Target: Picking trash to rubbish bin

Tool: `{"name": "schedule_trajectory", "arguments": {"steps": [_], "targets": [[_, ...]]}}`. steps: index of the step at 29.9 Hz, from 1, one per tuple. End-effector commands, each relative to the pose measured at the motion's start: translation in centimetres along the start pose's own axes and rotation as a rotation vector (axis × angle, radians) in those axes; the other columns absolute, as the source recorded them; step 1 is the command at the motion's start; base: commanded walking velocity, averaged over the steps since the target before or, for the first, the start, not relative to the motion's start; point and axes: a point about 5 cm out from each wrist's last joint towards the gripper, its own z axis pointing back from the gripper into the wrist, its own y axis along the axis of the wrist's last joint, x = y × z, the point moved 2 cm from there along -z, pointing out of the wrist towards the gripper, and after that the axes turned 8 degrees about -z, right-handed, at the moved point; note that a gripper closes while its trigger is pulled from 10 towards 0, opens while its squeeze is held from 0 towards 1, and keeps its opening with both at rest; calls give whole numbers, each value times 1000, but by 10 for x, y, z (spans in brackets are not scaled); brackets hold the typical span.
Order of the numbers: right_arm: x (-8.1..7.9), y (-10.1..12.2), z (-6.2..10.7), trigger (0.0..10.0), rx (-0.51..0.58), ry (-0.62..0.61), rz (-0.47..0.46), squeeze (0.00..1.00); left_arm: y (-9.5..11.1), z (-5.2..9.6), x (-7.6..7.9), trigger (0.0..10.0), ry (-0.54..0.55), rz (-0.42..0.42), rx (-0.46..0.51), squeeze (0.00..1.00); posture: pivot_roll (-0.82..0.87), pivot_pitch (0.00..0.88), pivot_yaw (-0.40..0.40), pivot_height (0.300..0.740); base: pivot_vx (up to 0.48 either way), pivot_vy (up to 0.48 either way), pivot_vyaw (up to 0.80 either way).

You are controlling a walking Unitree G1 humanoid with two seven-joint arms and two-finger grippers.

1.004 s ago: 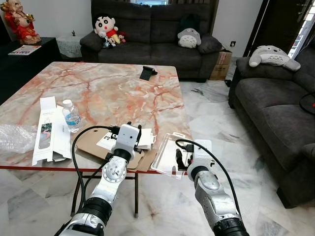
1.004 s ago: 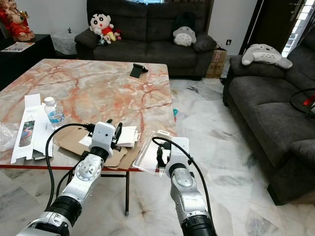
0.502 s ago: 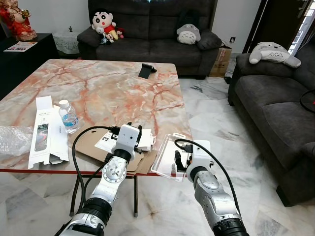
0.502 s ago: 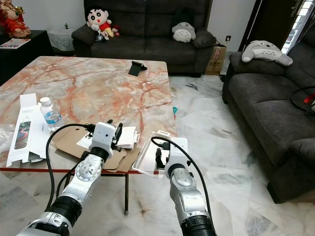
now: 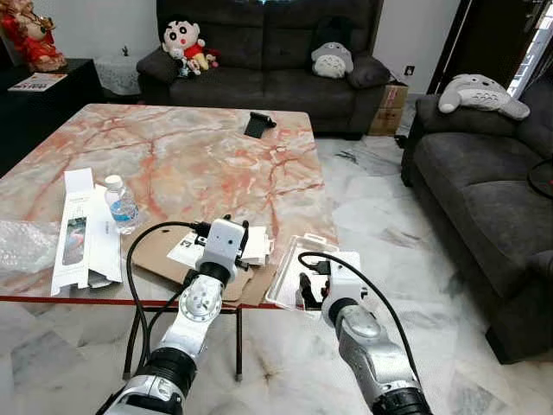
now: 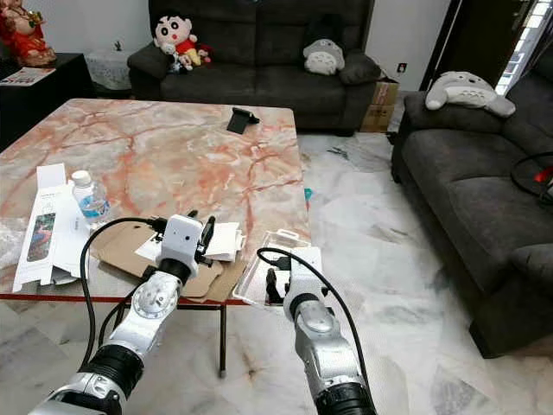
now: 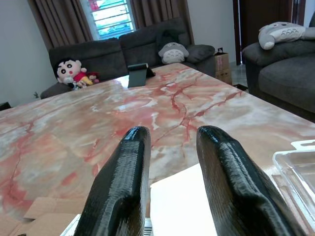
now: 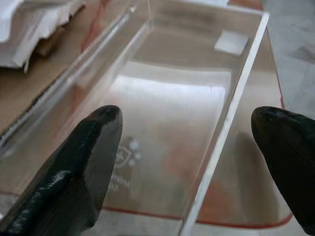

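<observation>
A: Our right gripper (image 8: 189,162) hangs spread wide before the clear tray (image 8: 197,113), one finger over its inside and one outside its right wall, nothing pinched yet. The tray lies at the near right corner of the table (image 5: 216,156), partly jutting past the edge.

B: Then we think the way in is level, one finger inside the right wall and one outside, closing on the rim and not on the flat bottom. That thin plastic will likely flex and slip, so we'd squeeze gently and lift slowly.

A: And the left gripper (image 7: 170,177)?

B: Fingers parted, a narrow gap between them, holding nothing. It hovers over the white papers (image 5: 251,246) lying on the cardboard (image 5: 155,251), just beside the tray. We'd keep it still, so it doesn't nudge the tray off the edge.

A: What else is on the table?

B: A bottle (image 5: 123,205) and a long white box (image 5: 82,226) to the left, bubble wrap (image 5: 26,244) at the left end, and a dark stand (image 5: 256,126) on the far side. The top is pink-veined marble, glossy, so things should slide easily.

A: And the room?

B: A dark sofa (image 5: 268,60) with plush toys (image 5: 185,45) behind the table, a second sofa (image 5: 484,173) on the right, and a marble floor. We see no bin, so we'd have to carry the tray some way.
</observation>
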Motion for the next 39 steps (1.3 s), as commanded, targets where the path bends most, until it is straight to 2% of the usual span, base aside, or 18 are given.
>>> {"name": "schedule_trajectory", "arguments": {"steps": [1,12,13,16,18,20,21,22,23,25,26,27,39], "targets": [[1,-3,0,10000,-11,-1,3,0,2,-1,1,10000,-4,-1,0,0,93,0,-54,740,0,0,0],[3,-3,-1,10000,-14,-14,0,0,2,-2,0,10000,-4,-2,-2,0,95,0,-53,740,0,0,0],[3,-3,-1,9098,-14,-14,-1,0,2,-2,0,10000,-4,-2,-2,0,95,0,-53,740,0,0,0],[3,-5,-1,9059,-20,-14,0,0,2,-2,0,10000,-3,-3,-2,0,95,0,-53,740,0,0,0],[6,-9,-2,9529,-30,-23,-3,0,2,-2,0,10000,-2,-3,-2,0,95,0,-53,740,0,0,0],[6,-9,-2,9373,-31,-26,-4,0,2,-2,0,10000,-3,-3,-3,0,95,0,-53,740,0,0,0],[7,-9,-2,7569,-31,-28,-8,0,2,-2,0,10000,-3,-3,-3,0,95,0,-53,740,0,0,0],[7,-9,-2,7569,-30,-28,-10,0,2,-2,0,10000,-3,-3,-3,0,95,0,-53,740,0,0,0],[7,-9,-2,6275,-30,-29,-11,0,2,-2,0,10000,-3,-3,-3,0,95,0,-53,740,0,0,0],[9,-8,-2,2824,-27,-32,-13,0,2,-2,0,10000,-4,-3,-4,0,95,0,-53,740,0,0,0],[9,-7,-2,2824,-26,-33,-14,0,2,-2,0,10000,-4,-3,-4,0,95,0,-53,740,0,0,0],[9,-7,-3,78,-23,-36,-16,0,2,-2,0,10000,-5,-3,-4,0,95,0,-53,740,0,0,0],[11,-7,-4,0,-17,-42,-12,0,3,-3,0,10000,-8,-5,1,0,95,0,-53,740,0,0,0]]}}
